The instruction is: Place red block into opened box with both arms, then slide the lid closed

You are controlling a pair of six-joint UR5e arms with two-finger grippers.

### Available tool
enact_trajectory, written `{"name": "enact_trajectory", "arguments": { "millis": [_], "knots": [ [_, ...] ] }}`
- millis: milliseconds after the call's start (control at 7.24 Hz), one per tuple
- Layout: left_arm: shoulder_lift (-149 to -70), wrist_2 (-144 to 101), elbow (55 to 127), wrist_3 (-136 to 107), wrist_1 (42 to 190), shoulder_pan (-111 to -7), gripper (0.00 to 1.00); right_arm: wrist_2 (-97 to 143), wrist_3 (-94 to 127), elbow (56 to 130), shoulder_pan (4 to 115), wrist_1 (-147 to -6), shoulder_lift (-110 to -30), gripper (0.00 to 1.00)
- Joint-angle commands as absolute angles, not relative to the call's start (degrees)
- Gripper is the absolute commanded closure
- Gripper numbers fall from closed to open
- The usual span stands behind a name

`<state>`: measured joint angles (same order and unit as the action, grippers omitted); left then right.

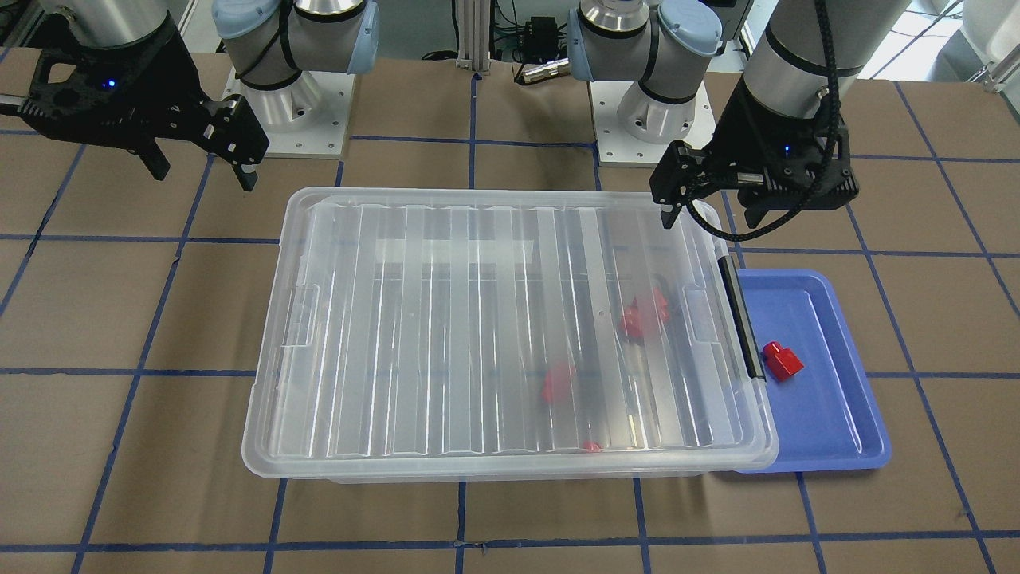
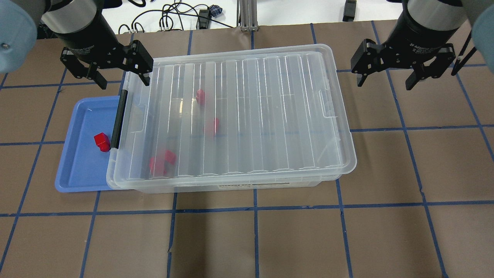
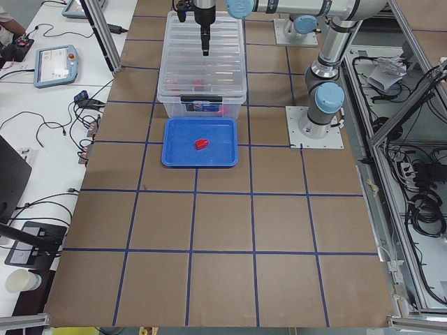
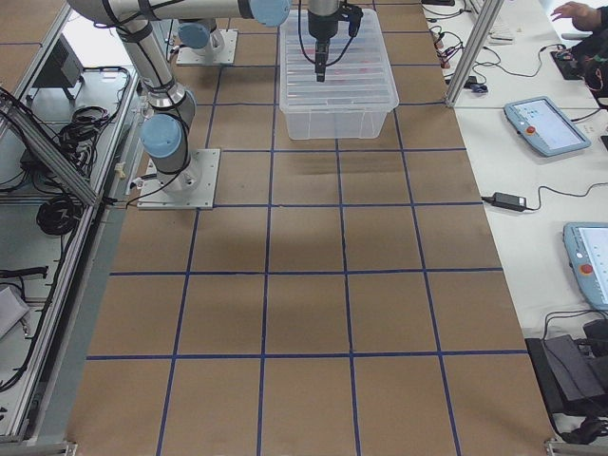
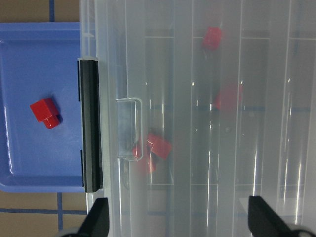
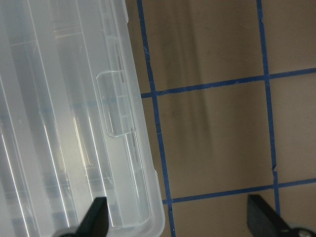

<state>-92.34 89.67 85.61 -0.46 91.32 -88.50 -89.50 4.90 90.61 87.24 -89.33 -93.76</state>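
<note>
At the box's black-barred short end, one red block is being shown lying outside on the blue tray. It is lying just beside the black bar and apart from the several red blocks being seen through the ribbed lid. That lid is lying across nearly the full length of the box, so an opening is being judged necessary before anything is dropped in.

From overhead, the left gripper is being held above the far corner of that same end, jaws spread wide and nothing gripped. From it the loose block is lying near, at about 7 o'clock. The right gripper is being held over bare table past the opposite short end, at about 3 o'clock from the box, jaws likewise apart and empty, well away from the block. The left gripper is therefore being judged the nearer for the pick.

On the left wrist camera the block's long axis is running from its square body to a stub pointing at about 5 o'clock, skewed to the line between the fingertips. A small wrist turn is being judged likely before the jaws are closed.
</note>
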Motion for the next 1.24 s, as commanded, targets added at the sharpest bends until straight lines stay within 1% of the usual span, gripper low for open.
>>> {"name": "enact_trajectory", "arguments": {
  "millis": [0,415,691,829,1106],
  "knots": [
    [-92.37,89.65,85.61,-0.53,91.32,-88.51,0.0,-89.38,1.87,90.62,87.19,-89.56,-93.69,0.0],
    [-92.81,89.65,85.69,-0.61,90.88,-88.51,0.0,-89.65,1.84,91.49,86.57,-93.69,-92.73,0.0],
    [-92.55,90.0,85.69,-0.35,90.88,-88.51,0.0,-89.82,2.11,92.55,86.57,-93.87,-87.92,0.0],
    [-92.64,90.17,85.95,-0.44,90.88,-88.51,0.0,-89.74,2.2,91.59,86.57,-94.13,-84.85,0.0],
    [-92.55,90.52,85.7,0.17,90.97,-87.98,0.0,-89.47,1.85,92.2,86.57,-98.68,-81.14,0.0]
  ]
}}
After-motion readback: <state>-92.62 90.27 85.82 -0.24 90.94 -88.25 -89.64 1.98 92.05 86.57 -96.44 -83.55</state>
